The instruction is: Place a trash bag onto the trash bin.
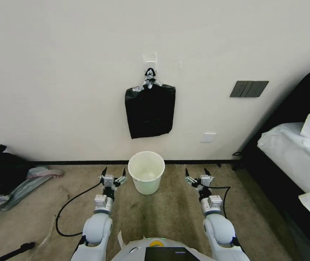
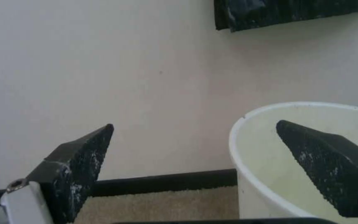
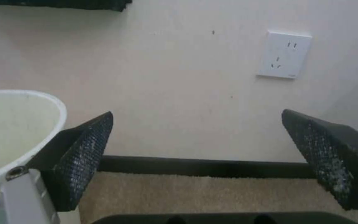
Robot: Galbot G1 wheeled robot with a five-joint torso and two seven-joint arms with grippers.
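Note:
The trash bin [image 1: 146, 185], a small round white bucket, stands on the carpet against the wall, straight ahead between my arms, with nothing in it or over its rim. My left gripper [image 1: 114, 170] hovers open just left of the bin, whose rim [image 2: 245, 119] shows beside one fingertip in the left wrist view. My right gripper [image 1: 196, 171] is open a little to the right of the bin [image 3: 17, 124]. Both left gripper [image 2: 195, 124] and right gripper [image 3: 197, 112] hold nothing. A single loose trash bag is out of view.
A flat black bundle [image 1: 150, 110] with a knotted top hangs from a wall hook above the bin. A bed [image 1: 296, 152] fills the right side. A dark bag and cloth [image 1: 6, 177] lie at left. A cable [image 1: 71, 203] crosses the carpet. A wall socket [image 3: 284, 54] sits low right.

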